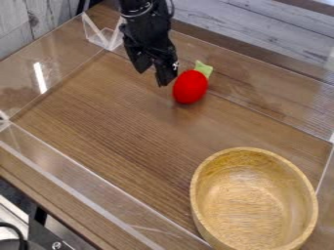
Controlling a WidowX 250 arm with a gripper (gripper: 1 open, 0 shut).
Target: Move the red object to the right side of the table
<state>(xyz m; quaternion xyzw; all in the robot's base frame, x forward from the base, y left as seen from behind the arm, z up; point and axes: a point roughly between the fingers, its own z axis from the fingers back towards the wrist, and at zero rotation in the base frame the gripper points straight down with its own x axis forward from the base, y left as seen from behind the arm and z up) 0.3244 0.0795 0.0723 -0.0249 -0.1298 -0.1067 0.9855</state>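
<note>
Red fruit (190,87) lying ungripped toward one o'clock; pincer (154,72) hanging spread beside it; grasping, carrying, releasing all remaining.

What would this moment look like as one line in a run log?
hand: open, beside the red object | red object: on the table, not held | bowl: on the table

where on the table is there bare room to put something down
The biggest bare patch of the table is the middle, left of the red toy fruit and the wooden bowl. More bare wood lies between fruit and bowl. It's crowded at the far side, where the gripper hangs right beside the fruit.
</note>
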